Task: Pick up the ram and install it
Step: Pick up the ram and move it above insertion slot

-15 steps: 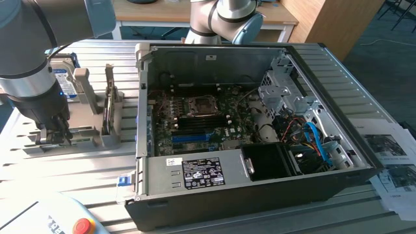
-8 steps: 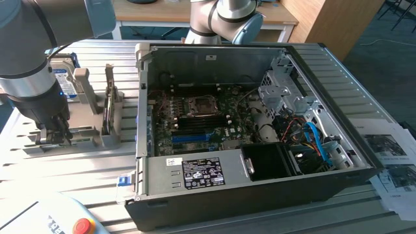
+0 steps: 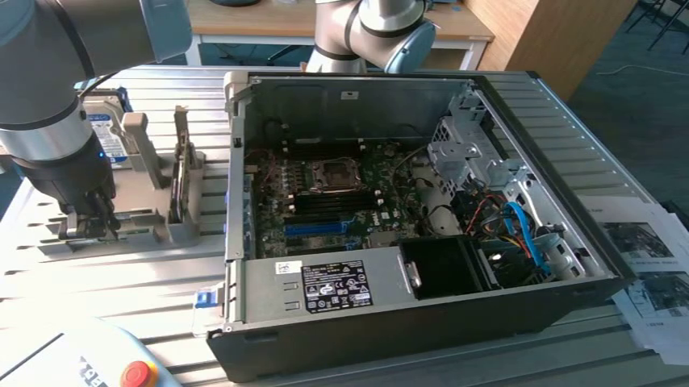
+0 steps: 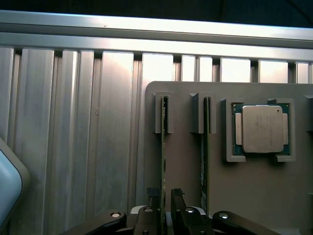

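Observation:
Two green ram sticks stand on edge in slots of a grey holder (image 4: 186, 176). My gripper (image 4: 164, 205) is low over the nearer ram (image 4: 164, 147), with one dark finger on each side of its thin edge. The jaws are open and have not pinched it. The second ram (image 4: 205, 156) stands parallel beside it. In the exterior view, the gripper (image 3: 92, 222) reaches down into the holder (image 3: 145, 230) at the exterior view's left, beside the open computer case (image 3: 242, 266). The motherboard (image 3: 323, 193) lies exposed inside the case.
A processor chip (image 4: 260, 128) lies in a pocket of the holder next to the rams. A hard drive (image 3: 102, 125) and a dark expansion card (image 3: 183, 161) stand upright on the holder. A pendant with a red button (image 3: 135, 373) lies in front. Papers (image 3: 646, 266) lie at the exterior view's right.

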Robot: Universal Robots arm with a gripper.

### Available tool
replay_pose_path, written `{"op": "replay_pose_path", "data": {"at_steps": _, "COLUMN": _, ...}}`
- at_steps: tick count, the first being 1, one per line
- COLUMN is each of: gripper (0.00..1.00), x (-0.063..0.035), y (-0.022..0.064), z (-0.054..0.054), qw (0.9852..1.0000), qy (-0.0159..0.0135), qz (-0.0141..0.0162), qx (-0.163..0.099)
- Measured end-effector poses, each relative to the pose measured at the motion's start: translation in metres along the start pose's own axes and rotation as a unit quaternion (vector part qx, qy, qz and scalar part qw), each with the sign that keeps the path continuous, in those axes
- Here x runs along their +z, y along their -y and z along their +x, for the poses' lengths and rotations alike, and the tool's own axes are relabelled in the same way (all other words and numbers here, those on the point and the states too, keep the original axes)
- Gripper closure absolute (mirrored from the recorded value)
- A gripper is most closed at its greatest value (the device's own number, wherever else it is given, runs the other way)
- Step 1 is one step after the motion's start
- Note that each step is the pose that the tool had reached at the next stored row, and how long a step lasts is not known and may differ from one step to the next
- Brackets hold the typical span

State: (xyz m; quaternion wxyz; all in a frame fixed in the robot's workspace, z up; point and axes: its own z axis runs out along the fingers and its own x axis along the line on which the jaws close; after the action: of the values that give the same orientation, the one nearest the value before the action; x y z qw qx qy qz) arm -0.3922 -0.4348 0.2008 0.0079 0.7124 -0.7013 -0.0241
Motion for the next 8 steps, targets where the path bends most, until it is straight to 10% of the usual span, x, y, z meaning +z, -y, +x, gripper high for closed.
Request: {"op": "replay_pose_path", "data": {"at_steps": 8, "gripper": 0.76, "x": 0.0000, "y": 0.0000, "z": 0.0000, "qw": 1.0000, "qy": 0.0000, "qz": 0.0000, "qx": 0.000}}
